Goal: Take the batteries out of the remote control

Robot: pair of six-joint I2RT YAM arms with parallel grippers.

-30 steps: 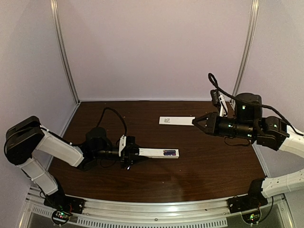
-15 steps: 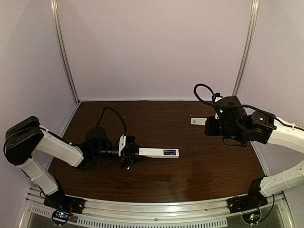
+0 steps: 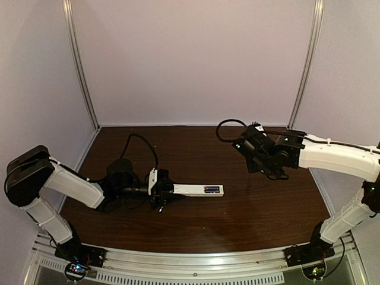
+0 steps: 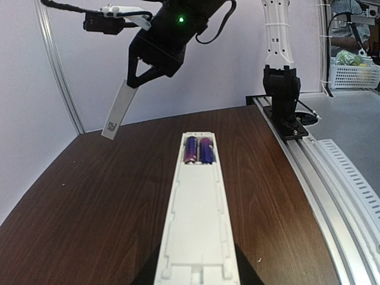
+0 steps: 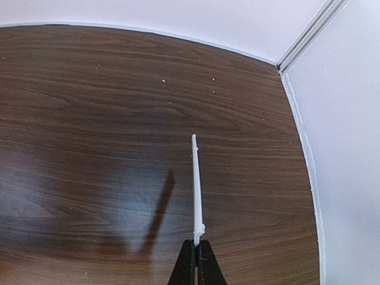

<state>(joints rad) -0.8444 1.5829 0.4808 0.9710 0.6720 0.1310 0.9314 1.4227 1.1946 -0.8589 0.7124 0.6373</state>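
Currently left pincer clamps one end of the remote control, long axis pointing right along the worktop; batteries exposed at far end, nearer right pincer, which pinches the cover strip aloft

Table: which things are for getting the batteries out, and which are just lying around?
For the job:
- remote control, held by the left hand
- two batteries in its open slot
- thin white strip, probably the lid, pinched in the right hand

Just around:
- white basket, off the table
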